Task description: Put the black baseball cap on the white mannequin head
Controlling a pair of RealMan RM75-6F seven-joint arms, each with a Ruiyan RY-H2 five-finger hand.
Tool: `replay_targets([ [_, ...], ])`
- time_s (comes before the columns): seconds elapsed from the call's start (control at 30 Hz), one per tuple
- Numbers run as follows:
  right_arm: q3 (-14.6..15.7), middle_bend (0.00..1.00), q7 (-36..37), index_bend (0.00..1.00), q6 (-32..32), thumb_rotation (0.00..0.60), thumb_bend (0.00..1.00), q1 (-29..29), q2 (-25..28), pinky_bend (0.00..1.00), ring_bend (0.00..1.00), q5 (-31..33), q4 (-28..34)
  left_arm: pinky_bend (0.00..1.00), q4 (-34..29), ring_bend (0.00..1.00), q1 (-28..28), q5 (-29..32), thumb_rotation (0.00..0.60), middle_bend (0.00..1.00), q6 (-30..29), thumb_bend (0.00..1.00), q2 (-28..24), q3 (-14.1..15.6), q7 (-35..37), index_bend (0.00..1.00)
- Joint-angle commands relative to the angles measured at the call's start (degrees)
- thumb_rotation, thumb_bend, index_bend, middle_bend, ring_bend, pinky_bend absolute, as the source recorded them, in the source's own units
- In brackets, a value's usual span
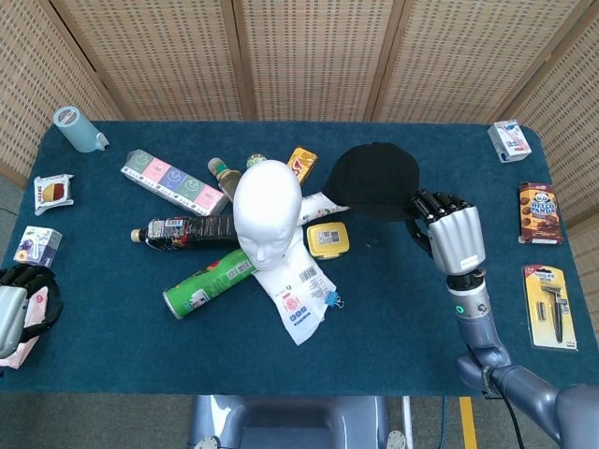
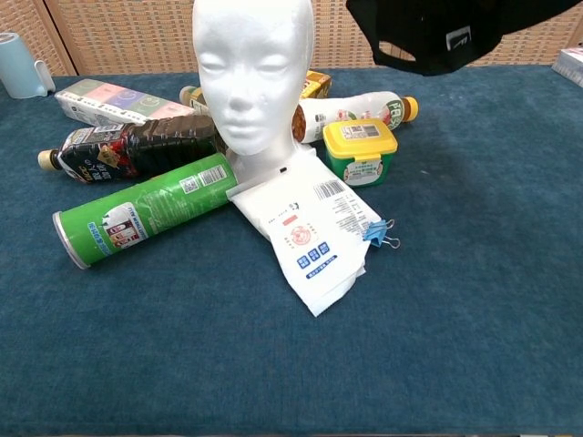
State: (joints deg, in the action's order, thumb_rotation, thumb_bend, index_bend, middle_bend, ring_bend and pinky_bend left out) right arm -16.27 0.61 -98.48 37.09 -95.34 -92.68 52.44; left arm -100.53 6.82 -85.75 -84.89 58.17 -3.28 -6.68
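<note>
Black baseball cap: we see it held off the blue tabletop by the right hand, right of the white mannequin head and above a yellow-lidded tub. Left hand: at the near-left edge, fingers curled; whether it holds anything we cannot tell.

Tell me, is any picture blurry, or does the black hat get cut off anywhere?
Head view: sharp and evenly lit, the whole black baseball cap shows, held up by the right hand. Chest view: also sharp, but the cap is cropped by the top edge, and the white mannequin head loses its crown there too.
</note>
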Motion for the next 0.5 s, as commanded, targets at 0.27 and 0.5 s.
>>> replay_targets([
  [0.27, -2.95, 0.57, -5.81, 0.63, 1.19, 0.6, 0.47, 3.26, 3.92, 0.8, 0.68, -0.14, 8.37, 0.3, 0.48, 0.27, 0.25, 0.0, 0.6, 0.38, 0.68, 0.31, 0.7, 0.22, 0.18, 0.52],
  [0.5, -4.78, 0.57, -9.6, 0.63, 2.9, 0.6, 0.47, 6.01, 4.87, 0.8, 0.68, -0.19, 12.49, 0.3, 1.3, 0.27, 0.43, -0.01, 0.6, 0.38, 1.01, 0.31, 1.34, 0.29, 0.86, 0.52],
])
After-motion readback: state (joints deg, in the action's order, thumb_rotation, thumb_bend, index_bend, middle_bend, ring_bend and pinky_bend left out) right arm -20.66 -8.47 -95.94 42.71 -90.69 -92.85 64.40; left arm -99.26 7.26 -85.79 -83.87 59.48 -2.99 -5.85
